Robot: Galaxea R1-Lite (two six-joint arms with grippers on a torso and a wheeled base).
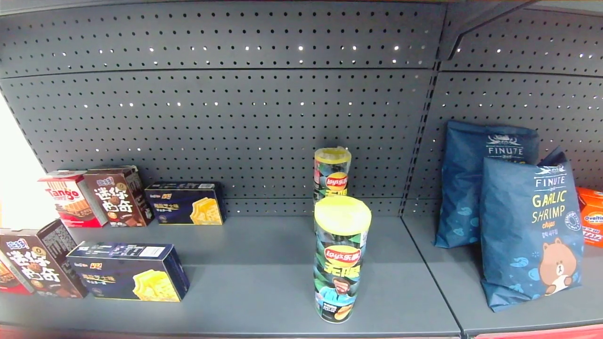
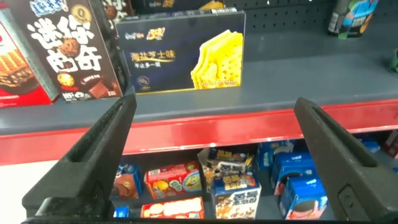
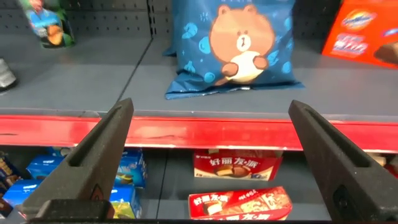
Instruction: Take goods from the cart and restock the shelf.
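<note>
My left claw (image 2: 214,104) hung with jaws apart and empty just before the shelf (image 2: 267,93) lip, facing a blue box (image 2: 186,53). My right claw (image 3: 211,106) was likewise spread and empty, facing a bag (image 3: 233,43). The stock stood on the shelf, ahead of both claws; I judged the next pick lay back at the cart. I counted two upright cans (image 1: 340,256), one behind the other, two bags, two blue boxes, two brown boxes (image 1: 118,195), two red boxes (image 1: 70,197) and one orange box (image 1: 592,214).
</note>
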